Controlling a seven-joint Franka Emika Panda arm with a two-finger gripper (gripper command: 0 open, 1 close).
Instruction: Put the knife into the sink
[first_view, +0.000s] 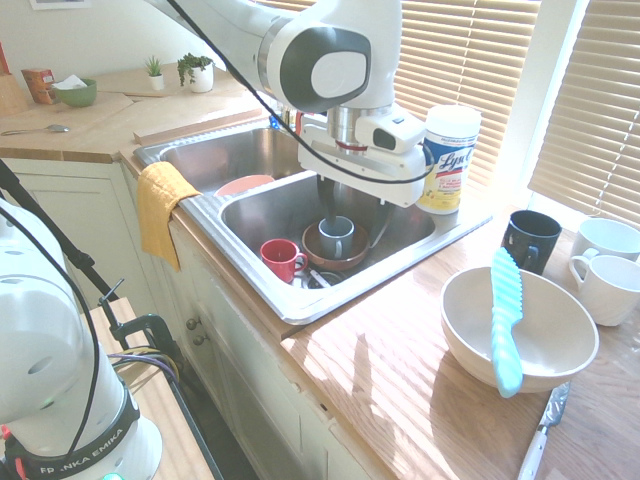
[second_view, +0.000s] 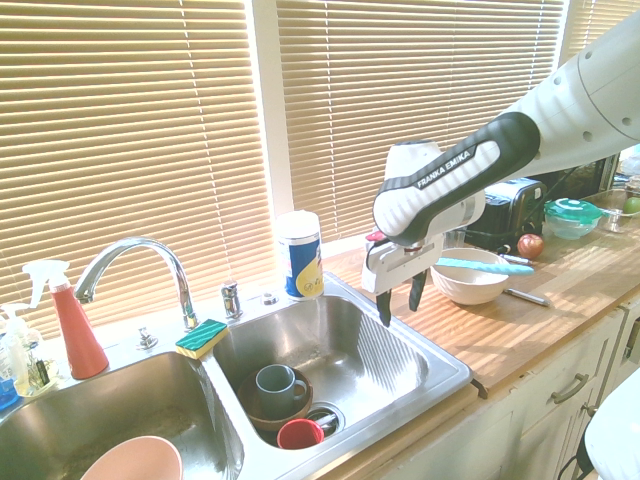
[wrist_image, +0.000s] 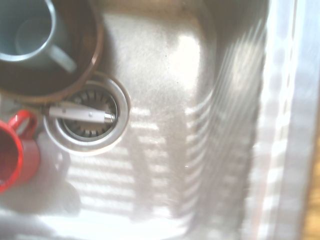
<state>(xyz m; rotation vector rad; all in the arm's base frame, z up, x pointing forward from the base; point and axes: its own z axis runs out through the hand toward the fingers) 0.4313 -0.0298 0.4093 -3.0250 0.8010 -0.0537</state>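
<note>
The turquoise knife (first_view: 505, 320) (second_view: 485, 266) lies across the rim of the white bowl (first_view: 545, 350) (second_view: 470, 285) on the wooden counter, to the right of the sink. The steel sink (first_view: 290, 295) (second_view: 375, 375) has two basins. My gripper (first_view: 355, 212) (second_view: 400, 298) hangs open and empty above the right basin, fingers pointing down, well apart from the knife. The wrist view looks down at the sink floor (wrist_image: 190, 125) and its drain (wrist_image: 87, 120).
In the right basin sit a grey mug in a brown bowl (first_view: 335, 245) (second_view: 278, 392) and a red mug (first_view: 280, 258) (second_view: 300, 433). A wipes canister (first_view: 447, 160) stands behind the sink. A black mug (first_view: 530, 240), white mugs (first_view: 605, 265) and a silver knife (first_view: 540, 445) surround the bowl.
</note>
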